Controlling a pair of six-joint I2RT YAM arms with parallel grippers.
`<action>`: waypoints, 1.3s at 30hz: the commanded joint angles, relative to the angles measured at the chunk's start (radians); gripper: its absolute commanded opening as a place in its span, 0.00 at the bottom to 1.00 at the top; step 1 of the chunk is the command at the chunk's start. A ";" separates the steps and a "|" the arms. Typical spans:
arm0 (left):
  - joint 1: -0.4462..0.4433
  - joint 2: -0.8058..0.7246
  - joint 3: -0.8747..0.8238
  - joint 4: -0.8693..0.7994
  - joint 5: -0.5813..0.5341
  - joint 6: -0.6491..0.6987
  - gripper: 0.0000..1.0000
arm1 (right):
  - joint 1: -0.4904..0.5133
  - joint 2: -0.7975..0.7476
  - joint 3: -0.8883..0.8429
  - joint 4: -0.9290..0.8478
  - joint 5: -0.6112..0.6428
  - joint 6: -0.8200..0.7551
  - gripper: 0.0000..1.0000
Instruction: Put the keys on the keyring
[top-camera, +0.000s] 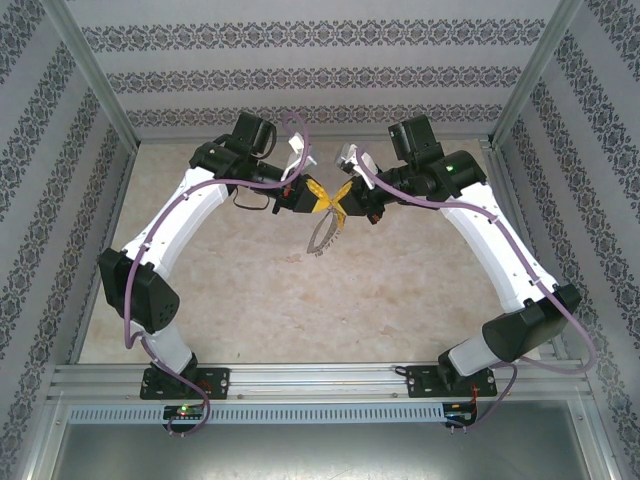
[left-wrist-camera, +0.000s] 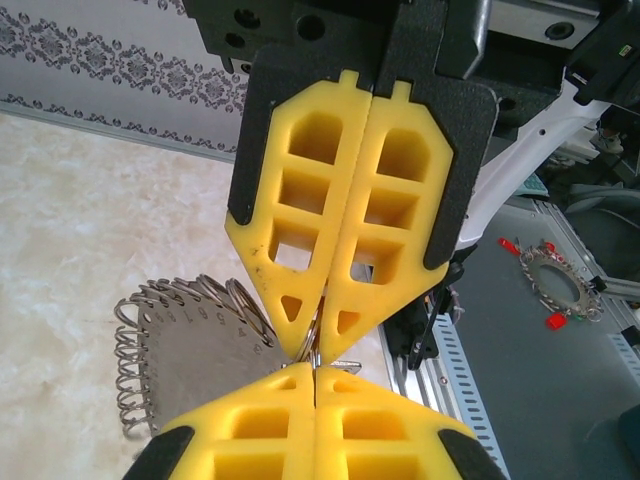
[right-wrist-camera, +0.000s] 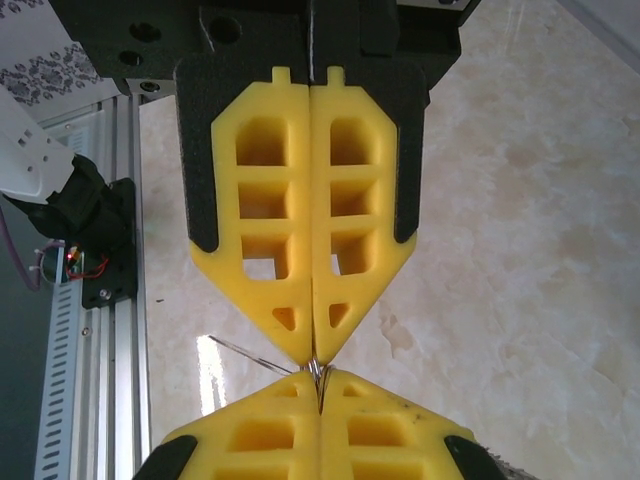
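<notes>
Left gripper (top-camera: 320, 198) and right gripper (top-camera: 342, 200) meet tip to tip above middle of tabletop (top-camera: 230, 300), yellow pads forming X. Both sets of jaws pressed flush, no gap, thin wire of keyring (top-camera: 325, 236) nipped at tips. Keyring hangs just below meeting point, clear of marbled tabletop, shadow underneath. Left wrist view: small silver pieces strung closely along ring, fanned left of pads. Another ring with red bits (left-wrist-camera: 556, 282) lies on grey surface beyond rail.

Keyring (left-wrist-camera: 132, 345): large thin metal ring with many small silver pieces strung closely around it, fanned like a chain. It hangs clear of the table, its top wire pinched between the closed left gripper (left-wrist-camera: 316, 372) and right gripper (right-wrist-camera: 318, 380).
</notes>
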 joint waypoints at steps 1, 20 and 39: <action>-0.025 0.000 -0.018 -0.024 0.051 0.020 0.00 | 0.007 0.007 0.018 0.058 -0.005 -0.001 0.00; -0.029 -0.108 -0.192 0.313 -0.020 -0.146 0.00 | -0.187 -0.266 -0.370 0.614 -0.028 0.502 0.46; -0.027 -0.156 -0.221 0.428 -0.035 -0.222 0.00 | -0.170 -0.354 -0.775 1.073 -0.294 0.705 0.48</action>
